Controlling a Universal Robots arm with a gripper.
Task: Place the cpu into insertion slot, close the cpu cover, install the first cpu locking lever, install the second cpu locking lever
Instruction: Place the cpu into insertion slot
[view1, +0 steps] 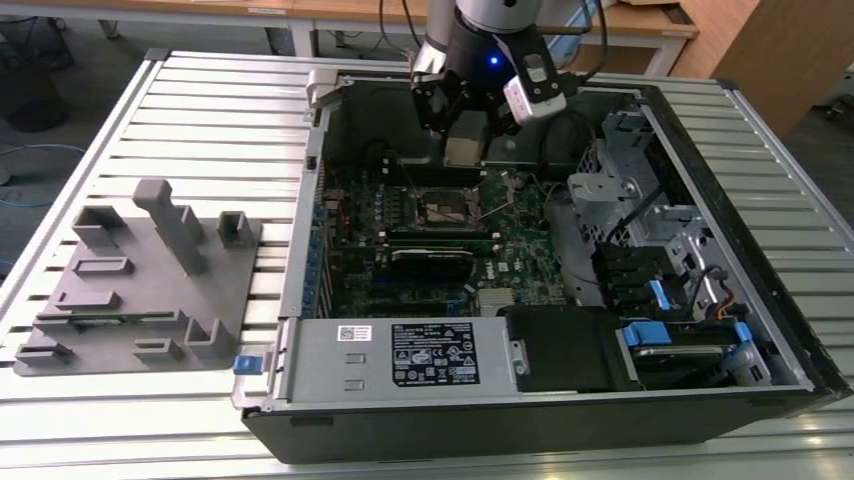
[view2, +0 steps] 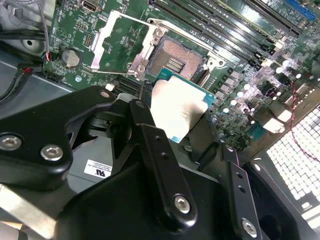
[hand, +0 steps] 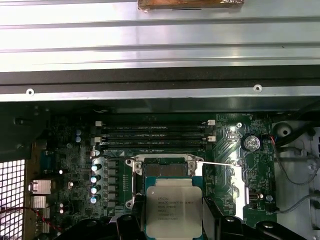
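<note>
One chip (view2: 179, 106) is clamped between the two black jaws, which press on its opposite edges. It is a flat square with a dull silvery metal top, rounded at the corners, sitting on a thin green base that shows as a border all round. In the first wrist view the chip (hand: 173, 210) carries a few lines of small dark print. It hangs in the air just beside the one socket (view2: 176, 59), partly over the socket's near edge and not yet seated in it. The socket lies bare, its square field of fine contacts in full sight. One cover (view2: 149, 50), a thin silvery frame with an open window, is swung back and tilted away from the socket, and green board shows through the window. One round coin battery (view2: 72, 57) sits near the cover. In the exterior view the arm reaches down into one open computer case (view1: 400, 425) lying on the slatted tabletop (view1: 200, 110), and one grey block fixture (view1: 134, 290) lies well apart at the exterior view's left.
</note>
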